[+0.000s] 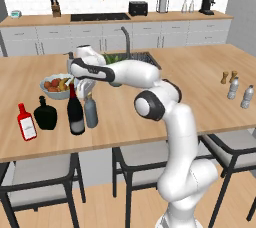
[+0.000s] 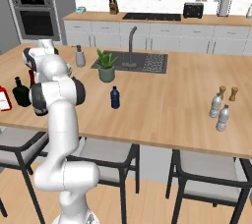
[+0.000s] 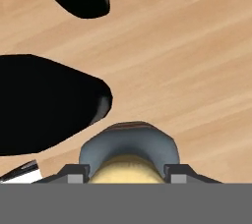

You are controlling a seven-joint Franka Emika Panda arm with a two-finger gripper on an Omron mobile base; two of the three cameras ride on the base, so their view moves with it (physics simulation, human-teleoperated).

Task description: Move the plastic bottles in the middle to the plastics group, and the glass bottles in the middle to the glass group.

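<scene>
**Grey-blue bottle in the gripper, standing by the wine bottle**

Grey-blue bottle (image 1: 91, 112) with its gold-tan cap stands upright on the wooden island counter (image 1: 200, 79), just to the right of the wine bottle (image 1: 75, 109) in the left base view. You see the gripper (image 1: 88, 91) directly over it, fingers pointing down at the cap. In the hand view the gold-tan cap sits between the two fingertips (image 3: 75, 174), with the bottle's grey shoulder (image 3: 128, 145) showing just past them; the jaws are partly closed around the cap, so you have the bottle held at its top.

The wine bottle is tall, black and upright. To its left stand the black flask (image 1: 45, 114) and, further left, the flat red bottle (image 1: 26, 122) with a white label; these two are near each other and close to the wine bottle. Behind this cluster you find a fruit bowl (image 1: 56, 86).

In the right base view the dark-blue bottle (image 2: 114, 97) stands alone mid-counter, in front of a potted plant (image 2: 106, 66) and the sink (image 2: 140, 62). A soap dispenser (image 2: 79, 57) stands left of the plant.

Far down the counter, well apart from all this, two clear ribbed water bottles (image 1: 239, 92) stand side by side, with two small shakers (image 1: 229, 77) just behind them.
</scene>
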